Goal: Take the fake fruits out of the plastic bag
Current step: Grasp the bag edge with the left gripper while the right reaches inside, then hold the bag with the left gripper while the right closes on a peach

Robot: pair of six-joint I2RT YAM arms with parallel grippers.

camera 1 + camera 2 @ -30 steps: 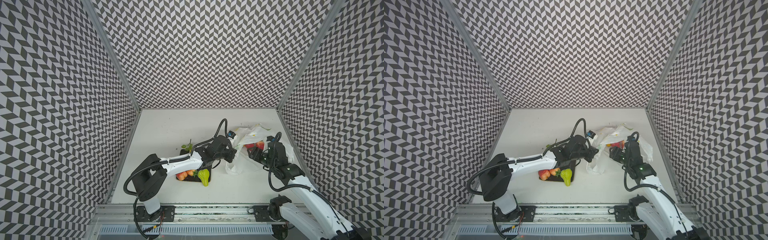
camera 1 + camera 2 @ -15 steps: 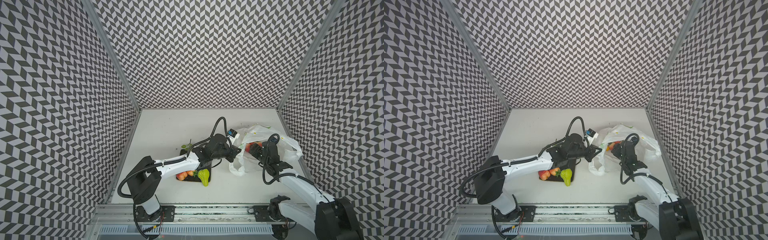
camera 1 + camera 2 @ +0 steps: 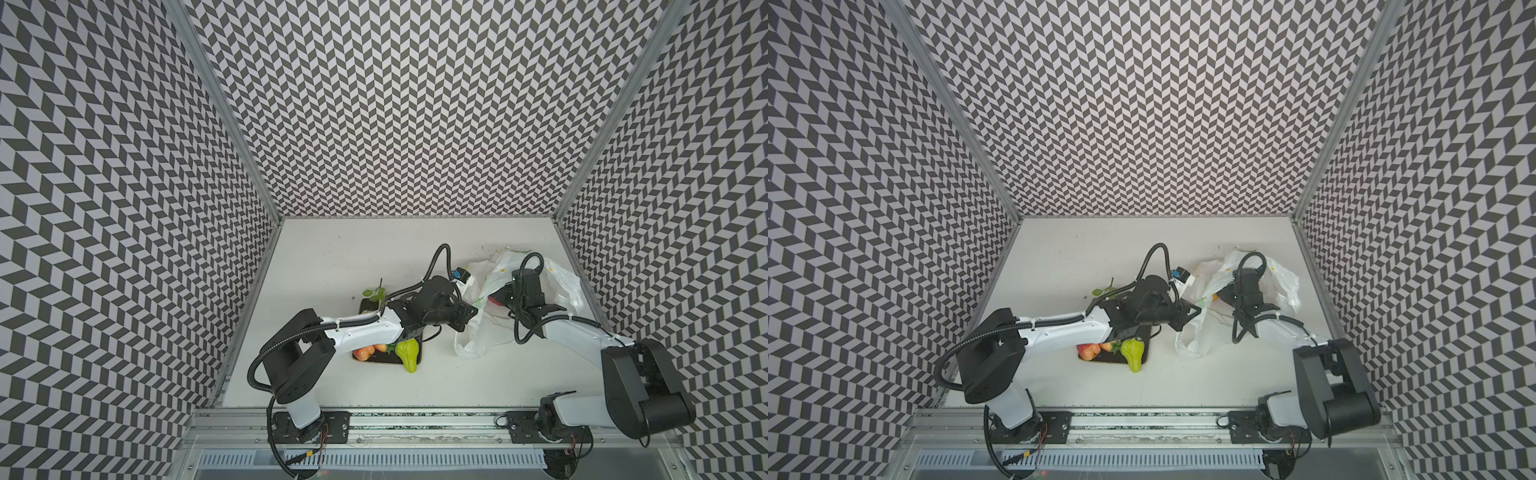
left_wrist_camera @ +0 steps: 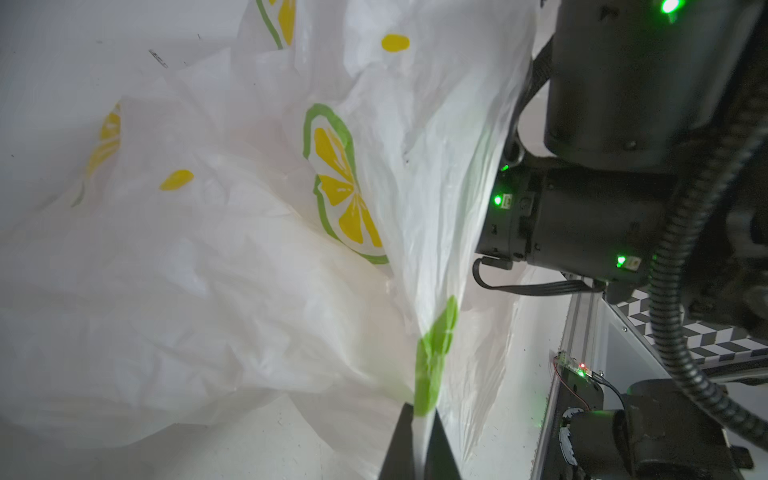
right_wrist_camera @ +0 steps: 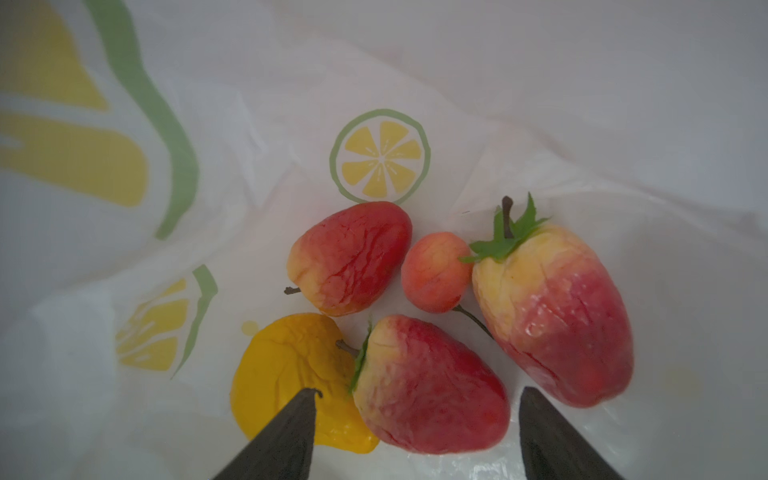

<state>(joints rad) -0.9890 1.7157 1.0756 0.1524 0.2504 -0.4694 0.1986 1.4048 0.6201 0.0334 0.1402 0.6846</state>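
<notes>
Plastic bag [image 3: 567,286] lies crumpled on the right in both top views, its rim pinched tight between the closed jaws of the left gripper [image 4: 424,440]. The right gripper [image 5: 417,395] reaches inside it, jaws wide apart and gripping nothing, straddling a red-yellow fruit [image 5: 432,361]. A yellow fruit [image 5: 282,365] lies just under one fingertip, and three more fruits lie beyond.

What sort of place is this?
Probably a lab test cell: chevron-patterned walls enclose a white table, and the left arm and right arm are bolted to a metal rail.
</notes>
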